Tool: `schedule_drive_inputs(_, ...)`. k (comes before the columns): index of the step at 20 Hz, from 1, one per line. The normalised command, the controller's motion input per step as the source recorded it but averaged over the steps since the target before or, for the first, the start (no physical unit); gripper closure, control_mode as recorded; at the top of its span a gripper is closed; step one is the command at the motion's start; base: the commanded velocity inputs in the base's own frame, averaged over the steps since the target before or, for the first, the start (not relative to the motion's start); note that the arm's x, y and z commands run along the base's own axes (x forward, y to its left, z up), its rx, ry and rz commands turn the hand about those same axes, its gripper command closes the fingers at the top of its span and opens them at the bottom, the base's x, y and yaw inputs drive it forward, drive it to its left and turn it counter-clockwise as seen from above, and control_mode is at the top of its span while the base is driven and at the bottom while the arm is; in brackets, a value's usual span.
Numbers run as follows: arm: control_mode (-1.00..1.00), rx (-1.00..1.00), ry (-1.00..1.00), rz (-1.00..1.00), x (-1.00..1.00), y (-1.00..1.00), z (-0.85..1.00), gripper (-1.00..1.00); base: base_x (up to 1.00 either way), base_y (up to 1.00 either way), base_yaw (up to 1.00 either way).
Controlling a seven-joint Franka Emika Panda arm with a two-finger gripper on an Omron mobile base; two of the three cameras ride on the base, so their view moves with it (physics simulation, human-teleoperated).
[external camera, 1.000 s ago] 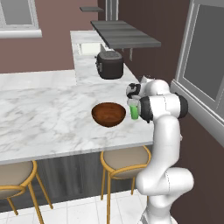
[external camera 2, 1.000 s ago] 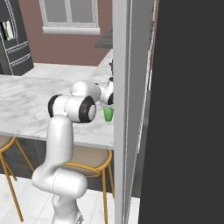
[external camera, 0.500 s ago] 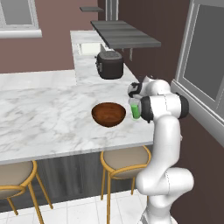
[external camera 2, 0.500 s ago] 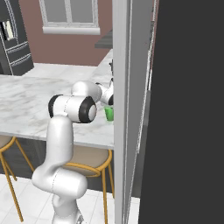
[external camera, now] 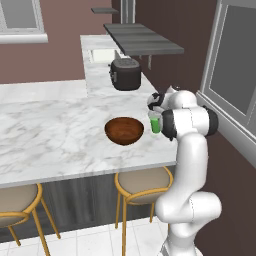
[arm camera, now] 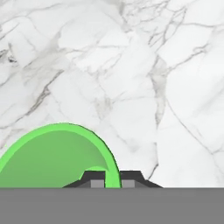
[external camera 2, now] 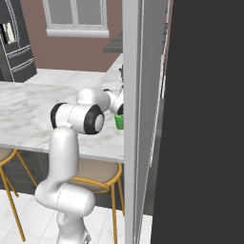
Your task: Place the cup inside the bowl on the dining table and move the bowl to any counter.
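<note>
One step in hand: lift cup (arm camera: 57, 157) straight up, carry over bowl (external camera: 124, 130), lower inside before letting go.
Grip: gripper (arm camera: 113, 178) clamped on cup's rim wall, one fingertip inside, one outside.
Cup position: upright above dining table's (external camera: 55, 135) right end, just beside bowl, directly under the hand.
Care: keep cup level; clear bowl rim.

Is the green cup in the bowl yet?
No. The cup is held upright above the dining table beside the bowl, the gripper pinching its rim.
</note>
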Motion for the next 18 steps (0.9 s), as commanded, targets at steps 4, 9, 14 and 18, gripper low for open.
schedule_drive_inputs(4, -1.0, 0.03, -0.05, 0.0, -0.13, 0.0, 0.22, 1.0, 0.0, 0.0, 0.0)
schedule_drive_inputs(9, -1.0, 0.0, 0.0, 0.0, -0.12, 0.0, 0.22, 1.0, 0.0, 0.0, 0.0)
schedule_drive_inputs(14, -1.0, 0.0, 0.0, 0.0, -0.1, 0.0, 0.24, 1.0, 0.0, 0.0, 0.0)
schedule_drive_inputs(18, -1.0, 0.0, 0.0, 0.0, -0.01, 0.0, 0.26, 1.0, 0.0, 0.0, 0.0)
